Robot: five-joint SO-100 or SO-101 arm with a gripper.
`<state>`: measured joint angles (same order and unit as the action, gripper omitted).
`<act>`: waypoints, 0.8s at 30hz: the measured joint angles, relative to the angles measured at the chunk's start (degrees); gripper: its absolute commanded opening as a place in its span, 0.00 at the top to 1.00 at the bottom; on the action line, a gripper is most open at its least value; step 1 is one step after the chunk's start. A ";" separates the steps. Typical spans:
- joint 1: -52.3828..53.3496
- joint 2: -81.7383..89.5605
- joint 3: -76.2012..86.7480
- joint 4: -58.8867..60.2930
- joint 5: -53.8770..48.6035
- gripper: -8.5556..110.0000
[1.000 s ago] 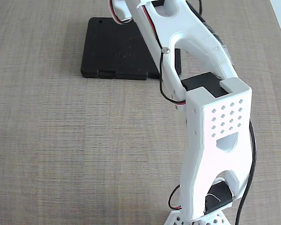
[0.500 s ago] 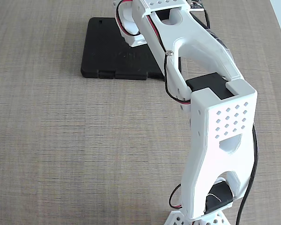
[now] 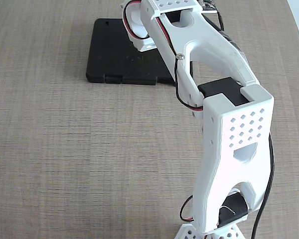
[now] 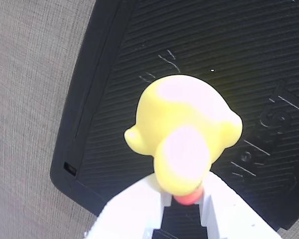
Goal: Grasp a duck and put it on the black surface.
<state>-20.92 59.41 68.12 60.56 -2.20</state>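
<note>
In the wrist view the hand [image 4: 182,206] is clamped on the duck [image 4: 182,132], its white fingers [image 4: 139,209] pressing either side of the red-orange beak. The duck is above the black surface [image 4: 229,55], over its ribbed top near one rounded corner; contact cannot be told. In the fixed view the arm [image 3: 229,124] reaches over that slab on the table [image 3: 65,159]

High fixed view; close wrist view

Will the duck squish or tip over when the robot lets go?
The duck looks like soft rubber, so probably squishy and light. Its rounded body may wobble or tip on the ridged black slab once the gripper opens.
</note>
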 measured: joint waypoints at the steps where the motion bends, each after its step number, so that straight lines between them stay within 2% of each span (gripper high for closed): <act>1: 0.00 0.00 0.00 0.00 0.00 0.82; 7: 0.44 0.00 1.41 -0.18 -0.18 0.72; 13: 1.41 2.11 2.02 -0.09 0.09 0.72; 18: 1.41 14.77 3.87 -0.09 0.00 0.72; 24: 1.58 34.10 14.50 -0.09 0.09 0.72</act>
<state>-19.34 93.52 82.62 60.47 -2.11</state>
